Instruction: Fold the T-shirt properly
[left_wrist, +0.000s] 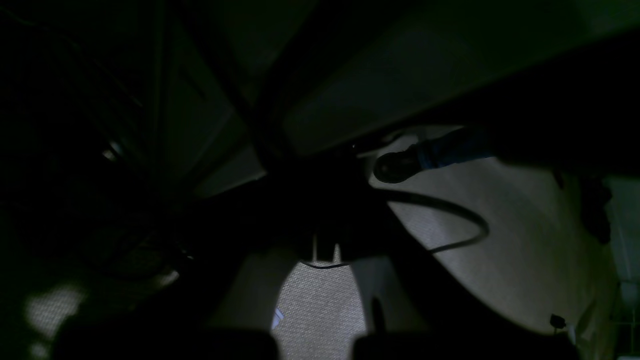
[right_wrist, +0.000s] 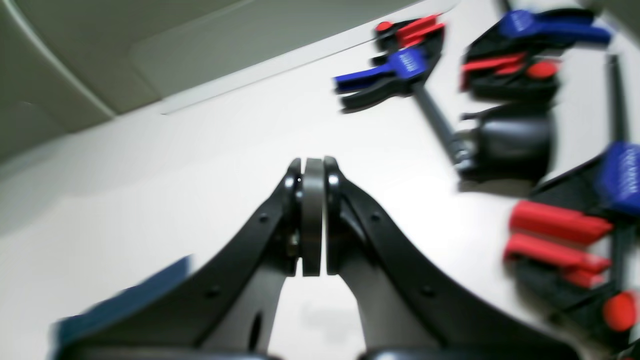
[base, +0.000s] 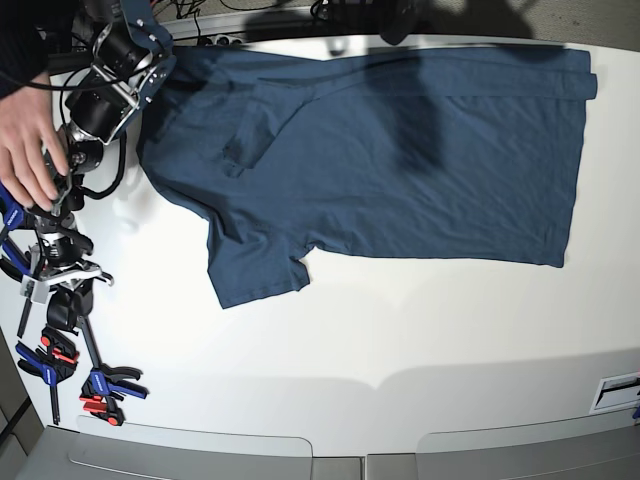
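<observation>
Honestly, only one side is folded so far. Nearest, my right claw (right_wrist: 313, 220) has its jaws pressed together on nothing, above bare white table (right_wrist: 150, 190), with blue-and-red bar clamps (right_wrist: 400, 70) off to one side. My left wrist view is nearly black, so I cannot see that claw there; I take it as closed too. Farther out, the T-shirt (base: 400, 160) lies partly folded across the table's far half, one sleeve (base: 255, 270) pointing toward the near edge. A human hand (base: 30, 160) rests on my right arm (base: 110, 80) beside the collar end. Next, I'd judge, both claws must open and reach for an edge
</observation>
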